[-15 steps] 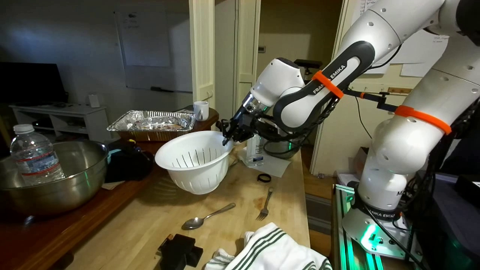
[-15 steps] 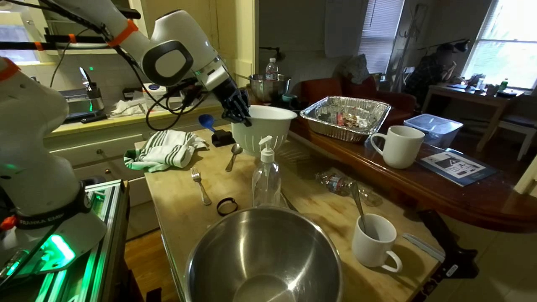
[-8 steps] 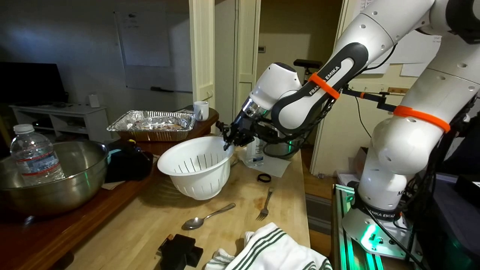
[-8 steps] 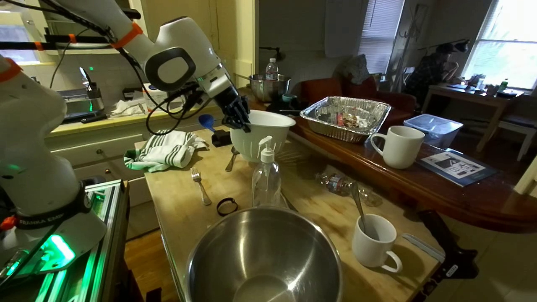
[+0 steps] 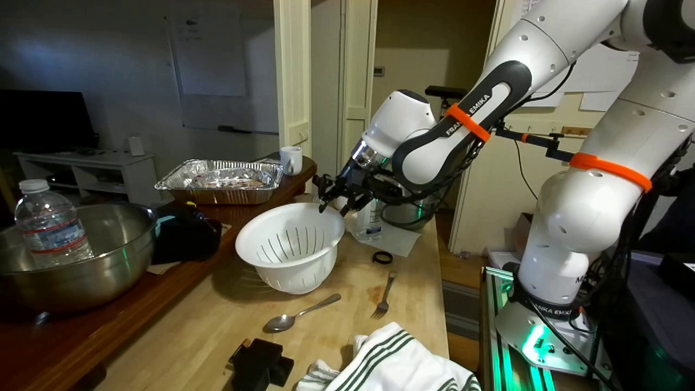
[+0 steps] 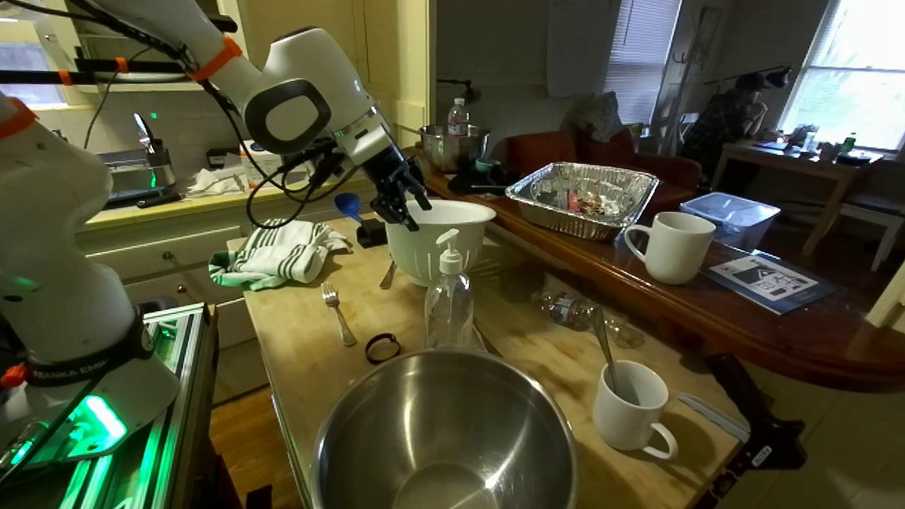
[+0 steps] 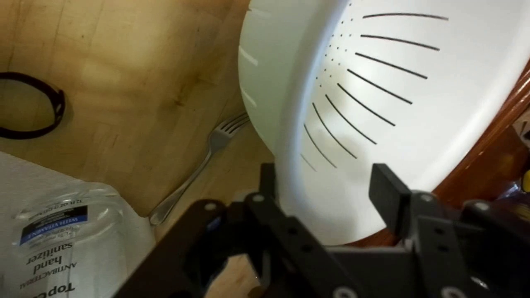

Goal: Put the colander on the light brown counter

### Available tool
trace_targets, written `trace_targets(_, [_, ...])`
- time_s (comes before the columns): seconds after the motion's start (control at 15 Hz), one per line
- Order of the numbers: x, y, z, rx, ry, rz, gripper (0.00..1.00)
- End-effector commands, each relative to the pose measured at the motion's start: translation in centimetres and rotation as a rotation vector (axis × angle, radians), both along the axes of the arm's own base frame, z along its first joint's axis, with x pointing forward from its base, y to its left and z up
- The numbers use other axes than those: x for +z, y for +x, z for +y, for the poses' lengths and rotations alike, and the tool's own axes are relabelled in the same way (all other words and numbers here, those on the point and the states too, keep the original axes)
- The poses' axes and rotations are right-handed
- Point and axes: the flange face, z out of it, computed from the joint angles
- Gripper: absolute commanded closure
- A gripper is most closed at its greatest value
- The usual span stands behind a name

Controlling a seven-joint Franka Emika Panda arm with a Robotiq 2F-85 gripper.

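Observation:
The white slotted colander [image 5: 296, 277] is over the light brown counter [image 5: 179, 331], beyond the spoon; whether its base rests flat there I cannot tell. My gripper [image 5: 333, 210] is at the rim on the robot's side, seen also in an exterior view with the colander [image 6: 410, 251] below the gripper [image 6: 420, 217]. In the wrist view the jaws stand wide apart. The left finger is outside the colander [image 7: 414, 136], close against its rim; the right finger [image 7: 389, 198] is over the inside, well off the wall. Nothing is gripped.
A soap bottle [image 6: 449, 311], a large metal bowl [image 6: 445, 424] and a mug [image 6: 629, 406] share the counter. Near the colander lie a spoon [image 5: 282, 322], fork [image 5: 383, 307], black ring [image 5: 382, 257] and striped towel [image 5: 391, 364]. A raised reddish-brown ledge [image 5: 136, 307] runs alongside.
The jaws have parted and let go of the colander's rim. The colander has come down toward the counter, and the arm dipped slightly, then stayed nearly still.

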Motion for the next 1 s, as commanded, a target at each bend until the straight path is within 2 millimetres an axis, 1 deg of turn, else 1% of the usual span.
trace_targets(0.0, [0.3, -0.5, -0.4, -0.015, -0.005, 0.051, 0.07])
trace_targets(0.07, [0.6, -0.8, -0.7, -0.019, -0.018, 0.076, 0.01])
trace_targets(0.27, [1.8, -2.1, -1.6, -0.028, -0.064, 0.173, 0.00])
trace_targets(0.33, [1.9, -3.5, -1.6, -0.016, -0.065, 0.199, 0.00])
trace_targets(0.4, [2.4, -4.1, -1.4, 0.009, -0.051, 0.209, 0.00])
trace_targets(0.47, [3.6, -3.4, -1.2, 0.033, -0.044, 0.212, 0.00])
trace_targets(0.53, [4.2, -3.8, -0.8, 0.072, -0.033, 0.213, 0.00])
trace_targets(0.67, [4.8, -5.2, 0.2, 0.162, -0.009, 0.212, 0.00])
trace_targets(0.8, [5.7, -5.6, 2.0, 0.273, -0.012, 0.242, 0.00])
trace_targets(0.87, [5.8, -6.2, 2.6, 0.315, -0.029, 0.247, 0.00])
trace_targets(0.93, [5.4, -5.0, 1.7, 0.235, -0.034, 0.230, 0.00])
